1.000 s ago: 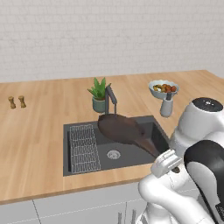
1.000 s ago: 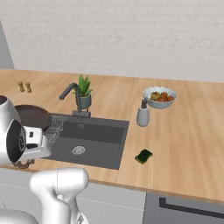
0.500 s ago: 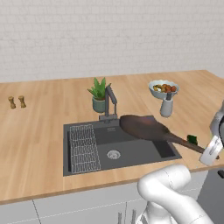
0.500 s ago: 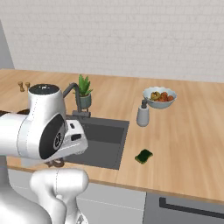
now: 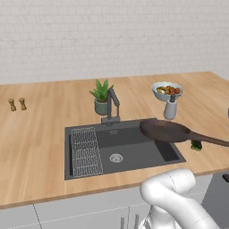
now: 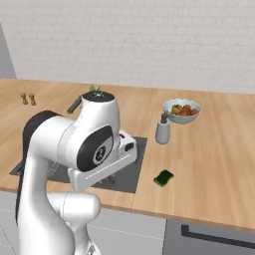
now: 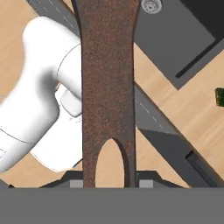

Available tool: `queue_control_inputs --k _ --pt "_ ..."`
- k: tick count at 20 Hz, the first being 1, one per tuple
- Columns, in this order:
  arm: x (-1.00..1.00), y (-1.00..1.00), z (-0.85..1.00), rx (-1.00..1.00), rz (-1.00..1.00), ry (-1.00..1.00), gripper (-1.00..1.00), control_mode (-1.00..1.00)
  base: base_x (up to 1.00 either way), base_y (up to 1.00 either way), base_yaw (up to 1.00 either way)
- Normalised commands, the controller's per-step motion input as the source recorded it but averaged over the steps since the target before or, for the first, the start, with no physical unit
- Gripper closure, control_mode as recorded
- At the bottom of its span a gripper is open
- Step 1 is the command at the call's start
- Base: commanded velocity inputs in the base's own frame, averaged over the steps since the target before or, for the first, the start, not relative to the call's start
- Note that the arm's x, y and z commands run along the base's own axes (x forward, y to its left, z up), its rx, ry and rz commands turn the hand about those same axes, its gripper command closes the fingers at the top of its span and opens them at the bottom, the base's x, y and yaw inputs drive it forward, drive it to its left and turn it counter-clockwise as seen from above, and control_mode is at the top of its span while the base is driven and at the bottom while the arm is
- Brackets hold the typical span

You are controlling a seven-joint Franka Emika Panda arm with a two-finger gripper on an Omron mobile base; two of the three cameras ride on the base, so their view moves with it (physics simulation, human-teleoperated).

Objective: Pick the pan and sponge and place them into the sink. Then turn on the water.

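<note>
Dark brown and shallow, the pan (image 5: 164, 131) hangs in the air above the right end of the sink (image 5: 134, 154), its long straight handle reaching out to the right past the sink's edge. In the hand view that handle (image 7: 107, 92) runs straight up from between the fingertips of the claw (image 7: 107, 183), which is clenched on its end, where an oval hanging hole shows. The sink is a dark grey basin set into the wooden table (image 5: 40, 134), with a round metal drain (image 5: 116, 158) in its floor and a wire grid rack (image 5: 85, 151) at its left side. A dark angular faucet (image 5: 112, 103) stands at the back rim, just in front of a potted plant (image 5: 101, 96). The small green sponge (image 6: 163, 177) lies on the table near the sink's right front corner. Further back stand a grey soap dispenser (image 6: 162, 130) and a bowl of fruit (image 6: 182, 109). Two small shakers (image 5: 17, 104) sit far to the left.
</note>
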Motion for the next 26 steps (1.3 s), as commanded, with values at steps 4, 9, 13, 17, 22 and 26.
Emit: queue_control_inputs --k 4,9,13,17,22,26 --pt "0.66 -0.22 -0.1 -0.19 0.04 0.02 1.0 -1.0 0.0 0.0 0.0" --pt "0.55 0.06 -0.41 -0.22 0.0 0.01 1.0 -1.0 0.0 0.0 0.0" --pt "0.38 -0.02 -0.25 -0.06 0.0 -0.05 1.0 -1.0 0.0 0.0 0.0" --pt "0.27 -0.21 -0.07 0.0 0.0 -0.13 1.0 -1.0 0.0 0.0 0.0" --pt "0.56 0.04 -0.05 0.03 0.14 -0.02 1.0 -1.0 0.0 0.0 0.0" --pt "0.8 0.25 -0.25 0.0 0.25 0.01 1.0 -1.0 0.0 0.0 0.0"
